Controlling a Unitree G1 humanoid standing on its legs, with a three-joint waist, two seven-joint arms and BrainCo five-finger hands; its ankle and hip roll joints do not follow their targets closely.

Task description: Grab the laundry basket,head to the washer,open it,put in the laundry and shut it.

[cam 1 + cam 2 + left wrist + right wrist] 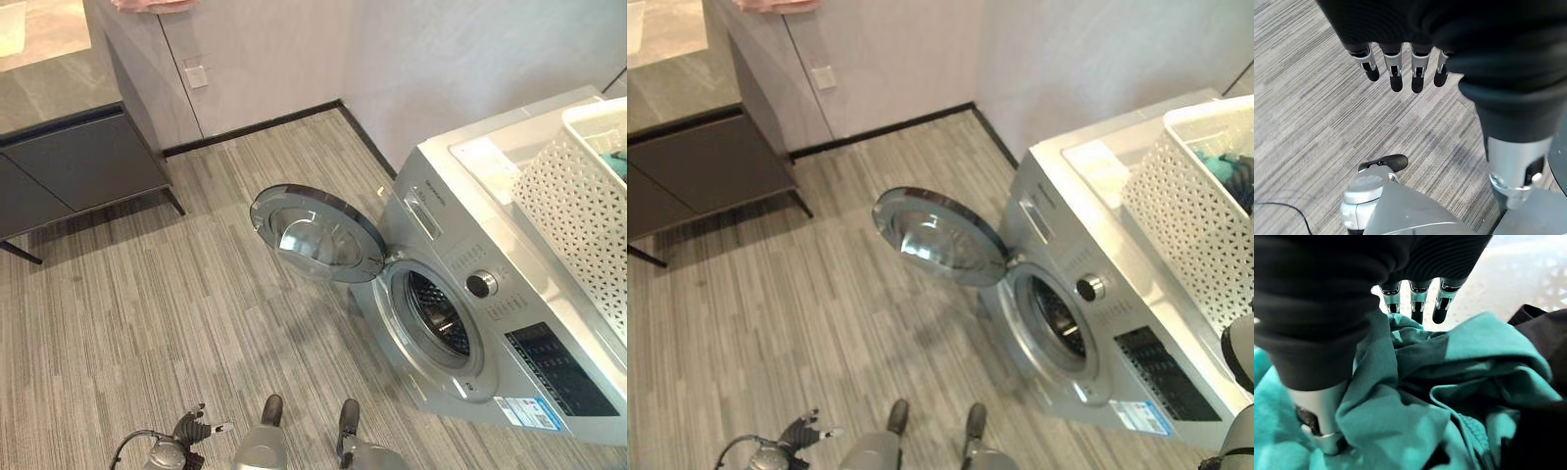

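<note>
Front-loading washing machine (pixel 490 323) at the right of the scene, its round door (pixel 315 233) swung fully open to the left over the striped floor (pixel 147 323), the drum opening (pixel 438 313) exposed. The white perforated laundry basket (pixel 1190 220) stands on top of the washer, toward its far right, with teal and dark garments showing over its rim. I judge the step in hand to be loading: the basket is delivered and the door is open, but no laundry is in the drum yet. In the right wrist view my right robot hand (pixel 1415 303) is down inside the basket, straight fingers over the teal garment (pixel 1449 382) and thumb pressed into its folds; the fingers are apart and not yet closed on cloth. A black garment (pixel 1542 328) lies just beside the teal one. My left robot hand (pixel 1396 68) hangs low at the near left above the floor, fingers straight and relaxed, holding nothing. To do this step well, I would sink the right fingers deeper into a thick fold before closing, so the whole garment lifts rather than a corner, clear the basket rim fully, then carry it down and left to the drum opening without brushing the open door.
</note>
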